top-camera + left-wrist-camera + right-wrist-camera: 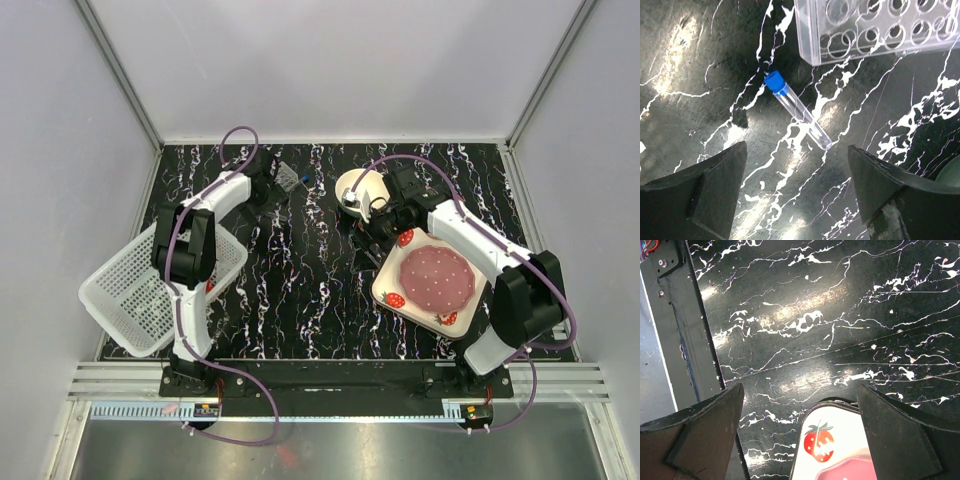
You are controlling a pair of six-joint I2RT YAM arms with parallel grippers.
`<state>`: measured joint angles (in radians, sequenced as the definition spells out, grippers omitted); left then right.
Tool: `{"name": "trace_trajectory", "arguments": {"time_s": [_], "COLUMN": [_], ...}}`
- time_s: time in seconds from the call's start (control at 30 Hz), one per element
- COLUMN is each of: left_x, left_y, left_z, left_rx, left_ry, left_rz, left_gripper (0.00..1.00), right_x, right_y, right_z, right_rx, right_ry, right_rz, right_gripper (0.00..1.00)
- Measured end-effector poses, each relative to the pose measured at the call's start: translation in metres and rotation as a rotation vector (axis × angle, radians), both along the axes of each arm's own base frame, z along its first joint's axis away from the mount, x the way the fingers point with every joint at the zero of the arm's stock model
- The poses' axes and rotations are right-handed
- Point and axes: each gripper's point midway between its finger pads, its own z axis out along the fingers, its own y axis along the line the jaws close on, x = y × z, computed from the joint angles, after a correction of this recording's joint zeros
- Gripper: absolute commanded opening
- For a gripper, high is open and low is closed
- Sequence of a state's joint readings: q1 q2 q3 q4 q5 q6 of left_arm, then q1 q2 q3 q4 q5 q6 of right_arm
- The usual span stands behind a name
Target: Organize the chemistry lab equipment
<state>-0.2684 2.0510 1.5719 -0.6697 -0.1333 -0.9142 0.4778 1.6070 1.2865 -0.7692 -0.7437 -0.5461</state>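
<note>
Blue-capped tube [801, 116]: we see it lying flat on the black marbled worktop [700, 100], far and left of centre. Its long axis slants, cap toward the rack and rounded end away.
Look: thin clear body, bright blue cap.
Rack [875, 30]: clear plastic with round holes, just beside the cap and apart from it.
Left tool [796, 146]: spread wide above the tube, gripping nothing.
Right tool [800, 387]: we find it wide too, over the strawberry plate [822, 440] edge.
</note>
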Motion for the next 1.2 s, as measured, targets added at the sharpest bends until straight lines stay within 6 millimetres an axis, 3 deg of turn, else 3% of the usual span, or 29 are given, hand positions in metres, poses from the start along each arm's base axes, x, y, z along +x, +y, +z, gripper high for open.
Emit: {"name": "trace_trajectory", "arguments": {"time_s": [0.23, 0.43, 0.57, 0.8, 0.83, 1.0, 1.2], "left_x": [0.017, 0.025, 0.029, 0.021, 0.02, 0.002, -0.05], "left_y": [0.003, 0.009, 0.012, 0.019, 0.02, 0.026, 0.025], "left_z": [-0.012, -0.024, -0.026, -0.028, -0.028, -0.028, -0.023], "left_rx": [0.05, 0.126, 0.158, 0.209, 0.214, 0.227, 0.166], "left_ry": [0.023, 0.057, 0.058, 0.086, 0.085, 0.073, 0.045], "left_rz": [0.034, 0.022, -0.001, -0.056, -0.065, -0.117, -0.222], "left_gripper": [0.64, 0.59, 0.37, 0.12, 0.0, 0.0, 0.01], "right_x": [-0.001, 0.0, 0.0, 0.0, 0.0, -0.001, -0.004], "right_y": [0.0, 0.0, 0.0, 0.0, 0.0, -0.001, 0.002], "right_z": [-0.003, -0.002, -0.002, -0.002, -0.002, -0.002, 0.0], "right_rx": [-0.008, -0.008, -0.007, -0.008, -0.008, -0.01, 0.009], "right_ry": [0.015, 0.013, 0.009, 0.008, 0.008, 0.012, 0.023], "right_rz": [0.0, 0.003, 0.005, 0.007, 0.007, 0.007, 0.018], "right_gripper": [1.0, 1.0, 1.0, 1.0, 1.0, 1.0, 1.0]}}
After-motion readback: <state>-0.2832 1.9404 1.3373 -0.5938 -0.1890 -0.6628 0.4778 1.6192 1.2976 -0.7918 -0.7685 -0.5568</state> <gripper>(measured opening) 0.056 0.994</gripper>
